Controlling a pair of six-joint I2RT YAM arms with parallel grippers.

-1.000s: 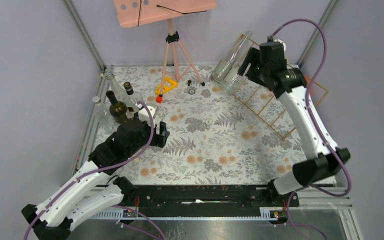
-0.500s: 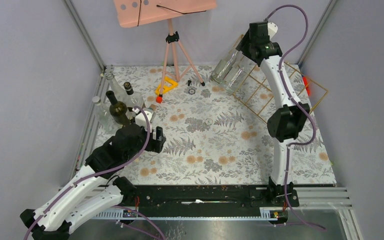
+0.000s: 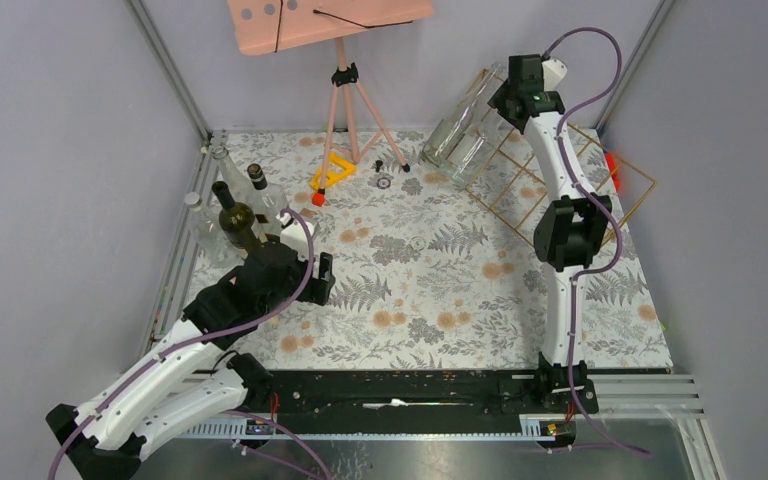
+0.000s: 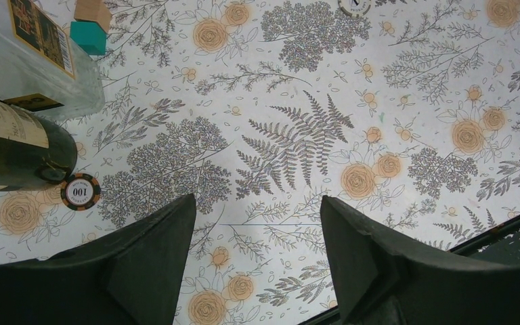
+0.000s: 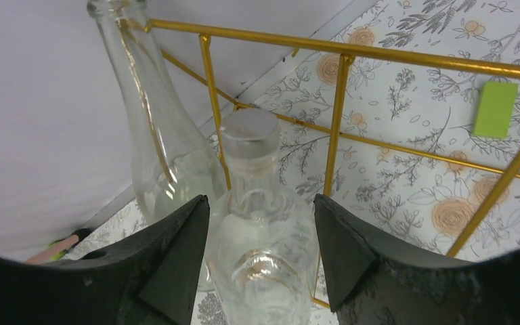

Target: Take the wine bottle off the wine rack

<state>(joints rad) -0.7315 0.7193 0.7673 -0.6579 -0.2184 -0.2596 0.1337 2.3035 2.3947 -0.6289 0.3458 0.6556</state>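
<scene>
The gold wire wine rack [image 3: 560,215] leans at the back right with two clear glass bottles in it. In the right wrist view a stoppered clear wine bottle [image 5: 261,223] sits between my right gripper's [image 5: 260,197] fingers. The left finger is at the glass and a thin gap shows beside the right finger, so it is open. A taller open-necked clear bottle [image 5: 142,101] leans just behind, to the left. From above, the right gripper [image 3: 508,100] reaches over the bottles [image 3: 460,140]. My left gripper [image 4: 257,198] hangs open over the floral mat, holding nothing.
Several bottles [image 3: 235,210] stand at the left edge, among them a dark green one [image 4: 13,145], with a poker chip [image 4: 81,191] by it. A pink tripod stand [image 3: 345,90] and a yellow triangle [image 3: 332,170] are at the back. A green tag [image 5: 495,108] lies beyond the rack.
The right arm has stretched out and brought its gripper down over the stoppered bottle, with the jaws narrowing around it. The left arm has shifted only slightly.
</scene>
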